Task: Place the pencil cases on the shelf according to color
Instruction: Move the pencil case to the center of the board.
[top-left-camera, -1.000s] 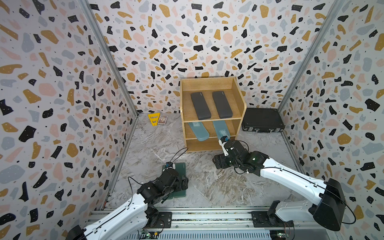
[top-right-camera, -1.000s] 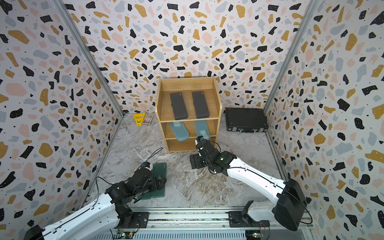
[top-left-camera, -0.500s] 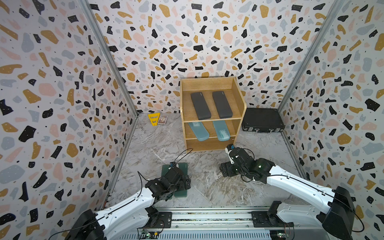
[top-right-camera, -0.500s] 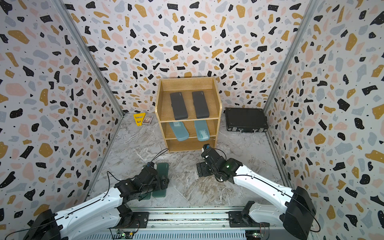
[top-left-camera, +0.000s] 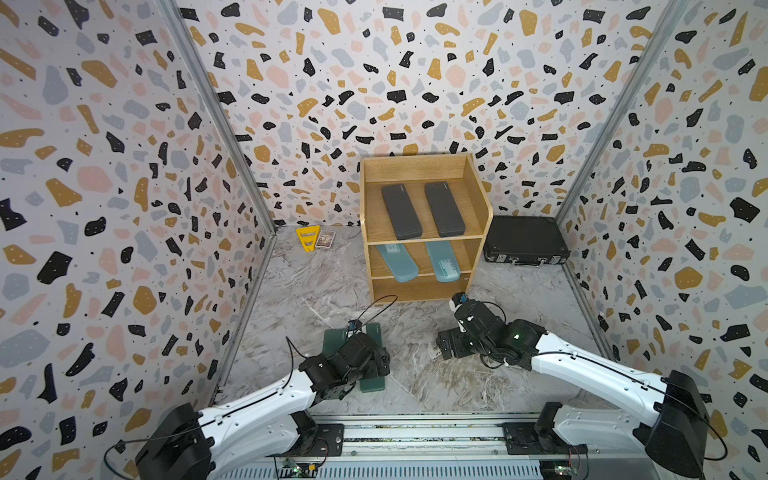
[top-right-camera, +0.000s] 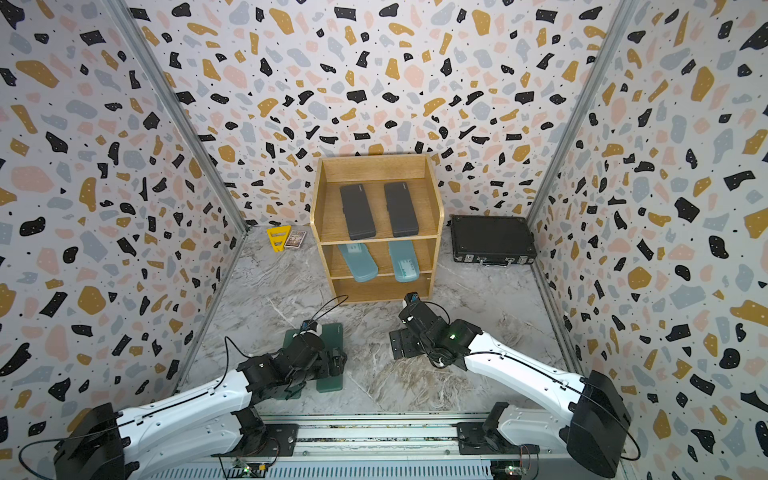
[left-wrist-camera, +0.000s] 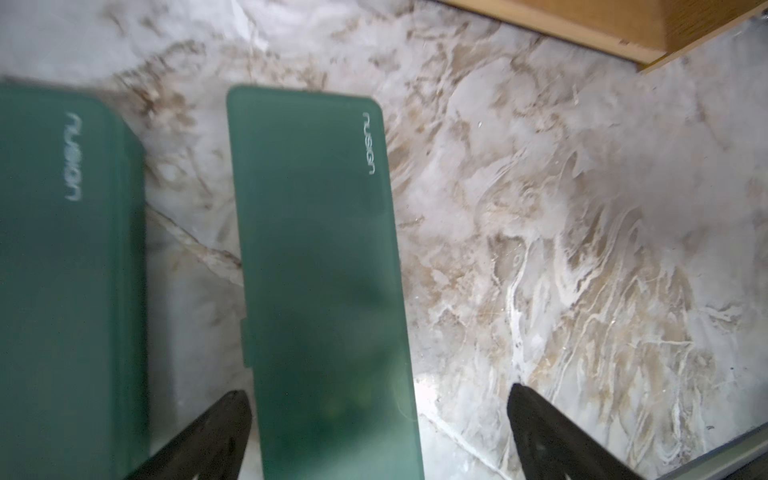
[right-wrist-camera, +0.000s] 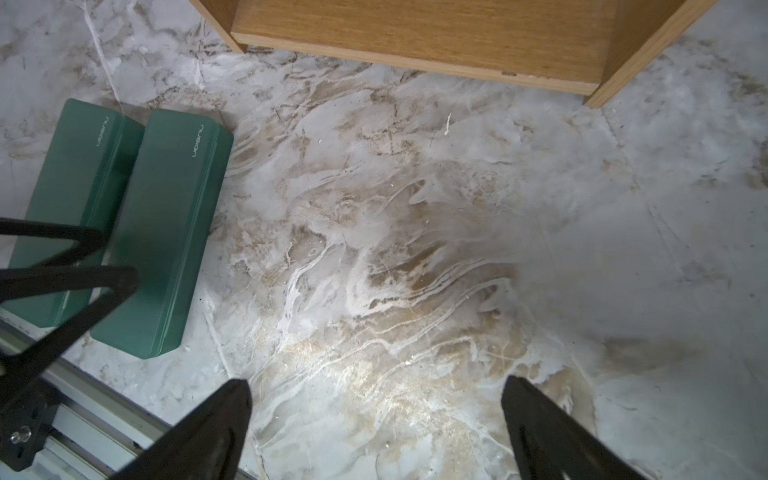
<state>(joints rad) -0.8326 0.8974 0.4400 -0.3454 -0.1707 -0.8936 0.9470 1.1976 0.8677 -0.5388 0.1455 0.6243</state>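
The wooden shelf stands at the back wall. Two dark grey pencil cases lie on its top tier, and two light blue ones lie on the middle tier. Two dark green cases lie side by side on the marble floor. My left gripper hangs open over the near end of the right-hand green case, which lies between its jaws without being clamped. My right gripper is open over bare floor in front of the shelf, holding nothing.
A black briefcase lies to the right of the shelf. A yellow triangle and a small card box sit at the back left. The arms' rail runs along the front, and patterned walls close in on both sides.
My right gripper has drawn back from the shelf's middle tier, leaving the blue case there, and its jaws have widened. My left gripper has shifted right, over the right-hand green case.
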